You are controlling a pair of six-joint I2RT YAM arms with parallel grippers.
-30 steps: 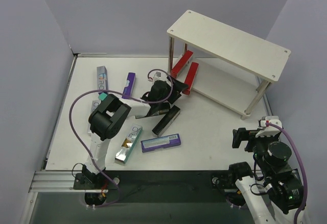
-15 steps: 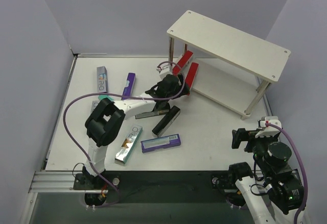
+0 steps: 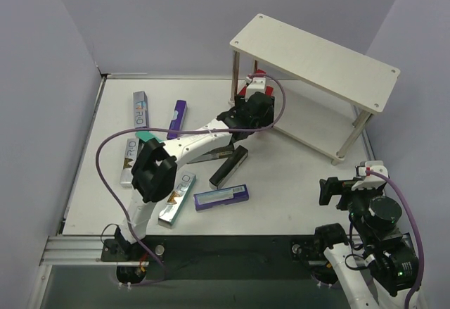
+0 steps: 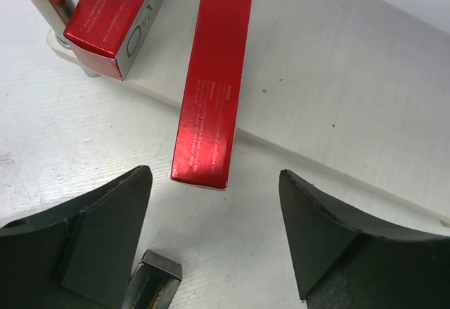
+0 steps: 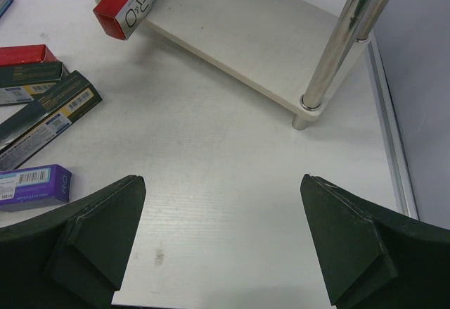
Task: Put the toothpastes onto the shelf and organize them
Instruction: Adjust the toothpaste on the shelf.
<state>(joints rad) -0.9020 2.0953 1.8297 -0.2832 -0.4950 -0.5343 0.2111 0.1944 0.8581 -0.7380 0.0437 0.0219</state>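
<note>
My left gripper (image 4: pixel 214 235) hangs low over the white table (image 4: pixel 42 147), its two dark fingers (image 4: pixel 105 246) spread wide with nothing between them, just in front of the pale beige two-tier shelf (image 3: pixel 316 59). Straight ahead, in line with the gap, lies a slim glossy red toothpaste carton (image 4: pixel 214 91). Most of its length rests on the shelf's lower board (image 4: pixel 337 77), and its near end juts past the board's edge, apart from both my fingers. To its left a second red carton with a silver printed side (image 4: pixel 112 13) lies on the same board beside a thin metal leg (image 4: pixel 46 3), its near end about at the board's edge. By my left finger the corner of a dark carton (image 4: pixel 151 281) shows on the table.

Further out, seen from above, the other toothpastes lie loose on the table. There is a long black carton (image 3: pixel 228 166), a purple carton with a silver label (image 3: pixel 221 197), a silver-faced carton (image 3: pixel 177 196), another silver one at the left (image 3: pixel 129 161), a small purple carton (image 3: pixel 178 117) and a silver-and-purple one (image 3: pixel 140 108).

My right gripper (image 5: pixel 225 238) is parted just as wide and holds nothing. It hovers over the table near the shelf's right front leg (image 5: pixel 344 48), well apart from the cartons.
</note>
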